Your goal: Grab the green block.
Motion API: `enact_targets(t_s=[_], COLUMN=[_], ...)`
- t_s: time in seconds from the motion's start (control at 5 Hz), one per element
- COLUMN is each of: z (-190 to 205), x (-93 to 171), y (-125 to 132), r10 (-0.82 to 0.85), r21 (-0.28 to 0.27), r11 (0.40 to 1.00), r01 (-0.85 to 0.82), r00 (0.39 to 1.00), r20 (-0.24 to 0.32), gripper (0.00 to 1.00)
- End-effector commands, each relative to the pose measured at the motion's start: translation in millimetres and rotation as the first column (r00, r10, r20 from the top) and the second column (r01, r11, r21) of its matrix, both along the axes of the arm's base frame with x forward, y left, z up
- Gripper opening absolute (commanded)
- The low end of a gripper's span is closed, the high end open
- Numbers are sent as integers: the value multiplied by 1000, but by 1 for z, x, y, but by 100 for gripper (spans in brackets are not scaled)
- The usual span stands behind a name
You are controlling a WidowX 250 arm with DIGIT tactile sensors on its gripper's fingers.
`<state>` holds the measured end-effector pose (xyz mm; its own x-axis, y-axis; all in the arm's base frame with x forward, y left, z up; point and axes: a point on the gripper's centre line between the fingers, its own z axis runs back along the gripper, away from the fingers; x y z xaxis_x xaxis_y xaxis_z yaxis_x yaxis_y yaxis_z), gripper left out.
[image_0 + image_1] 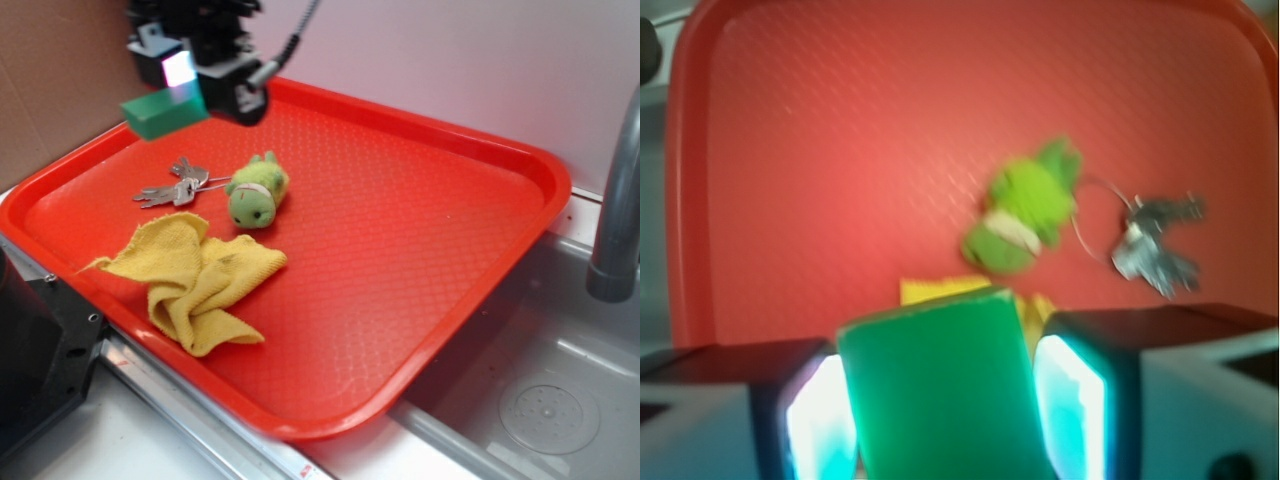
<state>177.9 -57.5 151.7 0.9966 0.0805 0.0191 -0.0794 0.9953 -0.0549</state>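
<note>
Item: green block (160,113), a teal-green brick with flat faces, held in the air above the far left corner of the red tray (420,250), clear of the tray floor. Holder: gripper (185,85), clamped on the block; in the wrist view the block (940,390) sits between two glowing pads (820,425), one pressed to each side. Tray contents: green plush toy (257,192), lying left of centre on the tray floor; bunch of keys (175,185) on a wire ring, just left of the toy, the ring reaching its side; crumpled yellow cloth (195,280), near the toy on the near left part of the tray. Surroundings: grey sink basin (540,400) to the right of the tray, with a grey faucet pipe (620,200) rising at the right edge.
</note>
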Motion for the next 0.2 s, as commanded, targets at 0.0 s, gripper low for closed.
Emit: enact_targets(t_s=[0.0], z=[3], x=[-9], y=[3], r10=[35], r21=[-52], r11=[998], r01=[-35], r00=[999], r20=[4], gripper=[0])
